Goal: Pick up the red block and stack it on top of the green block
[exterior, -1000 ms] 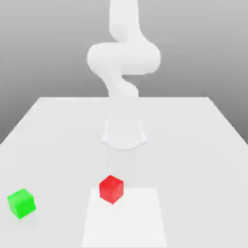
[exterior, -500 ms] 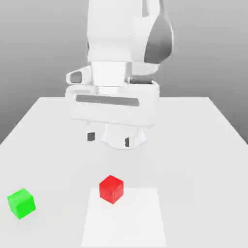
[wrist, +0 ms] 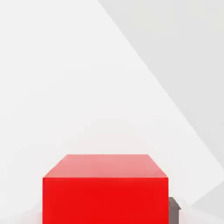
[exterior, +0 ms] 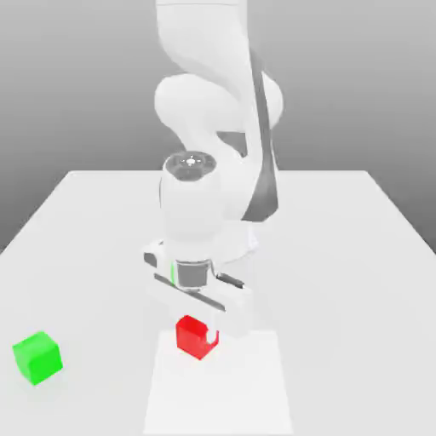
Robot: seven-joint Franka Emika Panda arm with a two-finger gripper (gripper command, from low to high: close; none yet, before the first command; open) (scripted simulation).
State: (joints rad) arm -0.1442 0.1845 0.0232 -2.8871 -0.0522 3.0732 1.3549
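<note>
Gripper clamped on red block, block on table, well apart from green block. You hold rigid, smooth, likely light cube by opposite flat faces; watch for slip.

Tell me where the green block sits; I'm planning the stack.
In the exterior view the green block sits on the table at the near left, apart from the red block under the hand.

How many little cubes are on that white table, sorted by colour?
Red block: 1
Green block: 1
Total: 2
</note>
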